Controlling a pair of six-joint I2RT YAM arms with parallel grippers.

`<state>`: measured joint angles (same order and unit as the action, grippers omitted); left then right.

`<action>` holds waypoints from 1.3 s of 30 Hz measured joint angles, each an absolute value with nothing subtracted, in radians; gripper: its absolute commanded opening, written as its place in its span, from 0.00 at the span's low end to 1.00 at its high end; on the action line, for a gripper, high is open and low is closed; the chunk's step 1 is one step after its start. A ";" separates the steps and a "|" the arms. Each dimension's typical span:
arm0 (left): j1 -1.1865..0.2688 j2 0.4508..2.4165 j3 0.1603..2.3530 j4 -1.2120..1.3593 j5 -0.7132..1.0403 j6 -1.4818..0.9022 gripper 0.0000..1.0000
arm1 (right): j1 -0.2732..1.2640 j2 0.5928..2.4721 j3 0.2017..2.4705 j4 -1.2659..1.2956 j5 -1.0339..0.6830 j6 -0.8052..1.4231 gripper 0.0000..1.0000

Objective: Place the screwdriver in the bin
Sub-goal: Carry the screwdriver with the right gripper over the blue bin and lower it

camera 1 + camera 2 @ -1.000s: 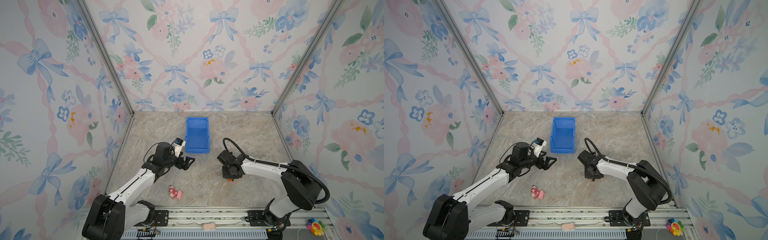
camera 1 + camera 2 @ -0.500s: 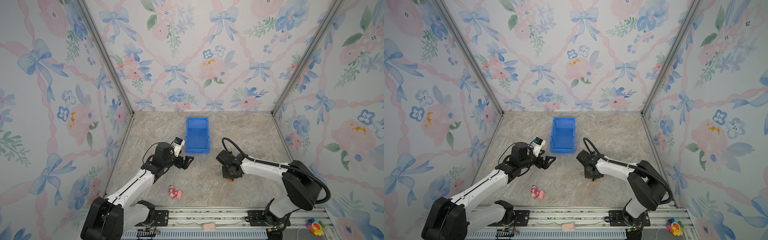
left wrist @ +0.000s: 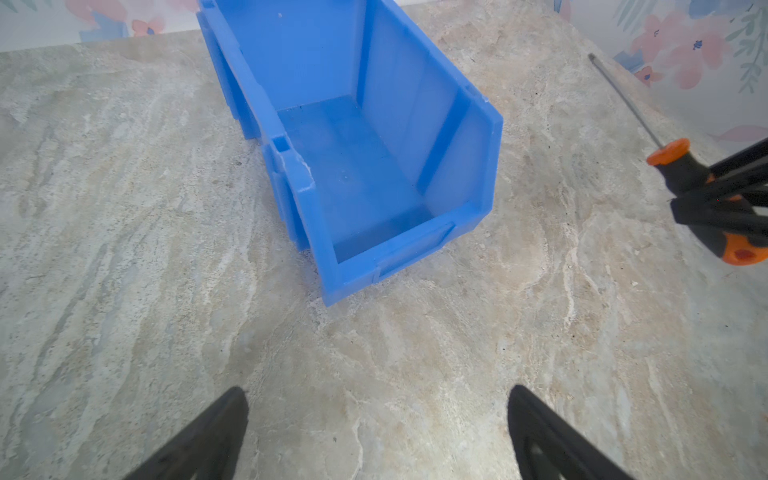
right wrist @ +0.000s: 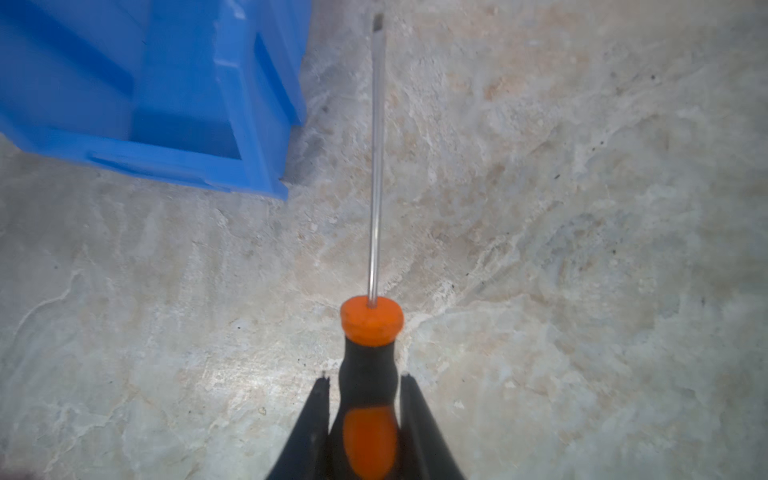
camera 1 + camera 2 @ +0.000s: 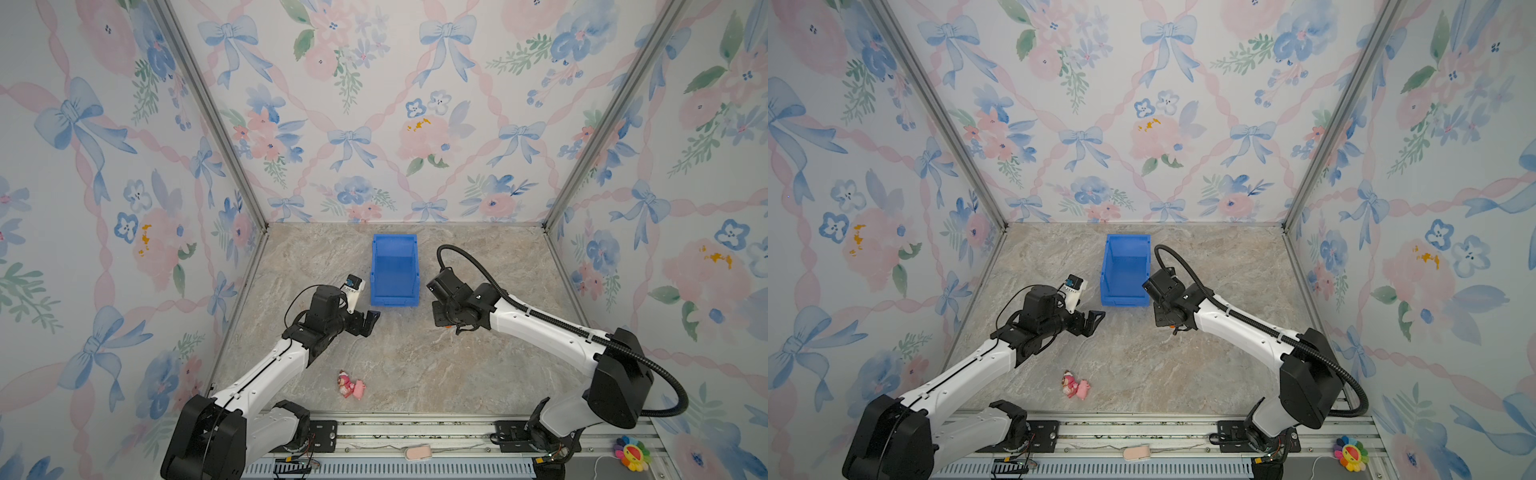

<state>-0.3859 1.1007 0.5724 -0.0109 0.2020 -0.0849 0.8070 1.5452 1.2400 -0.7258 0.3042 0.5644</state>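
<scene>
**Screwdriver gripped beside the bin**

The right gripper (image 4: 365,380) is closed on the handle of the screwdriver (image 4: 371,328), just off the 4 o'clock corner of the bin (image 5: 394,239) and outside it, shaft pointing toward 12 o'clock. The left gripper (image 3: 378,390) hangs at the bin's 7 o'clock, jaws wide apart, holding nothing.

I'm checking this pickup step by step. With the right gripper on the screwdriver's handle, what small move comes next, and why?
Probably a short lift straight up. The right gripper is shut on the screwdriver, whose shaft runs low beside the bin, outside its tall wall. Rising first should let the tip clear that wall.
</scene>
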 measured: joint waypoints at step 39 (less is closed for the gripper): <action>-0.386 1.033 0.572 -0.019 0.100 -0.062 0.98 | 0.733 2.248 1.892 -0.437 0.010 0.628 0.13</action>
<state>-0.3859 1.0328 0.5724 -0.0185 0.1001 -0.0624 0.7326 2.2478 1.8923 -0.4374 0.0101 0.6281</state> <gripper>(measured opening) 0.980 0.251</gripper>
